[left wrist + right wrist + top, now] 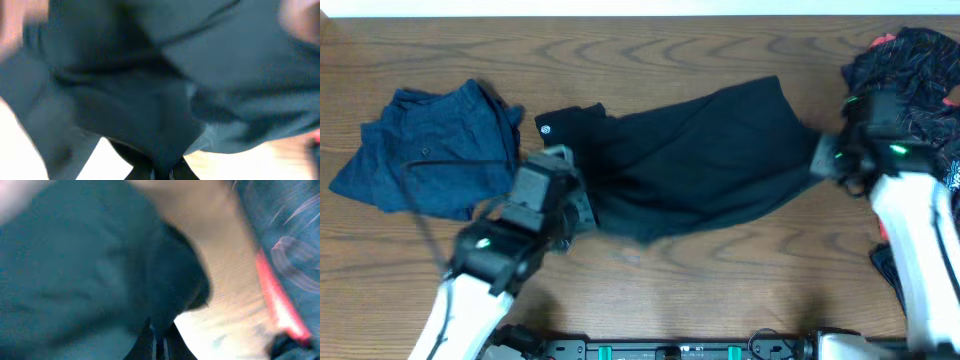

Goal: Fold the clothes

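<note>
The black shirt (700,160) is stretched across the middle of the table between my two grippers, with its small white hexagon logo (545,127) at the left end. My left gripper (582,205) is shut on the shirt's lower left edge; in the left wrist view the fabric (150,90) bunches into the closed jaws (162,172). My right gripper (820,155) is shut on the shirt's right edge; in the right wrist view the fabric (90,270) runs into the closed jaws (159,345). Both wrist views are blurred.
A dark blue garment with a button (430,150) lies crumpled at the left. A black garment with thin whitish lines (910,60) is piled at the far right, and shows in the right wrist view (285,240). The wooden table (740,280) shows in front.
</note>
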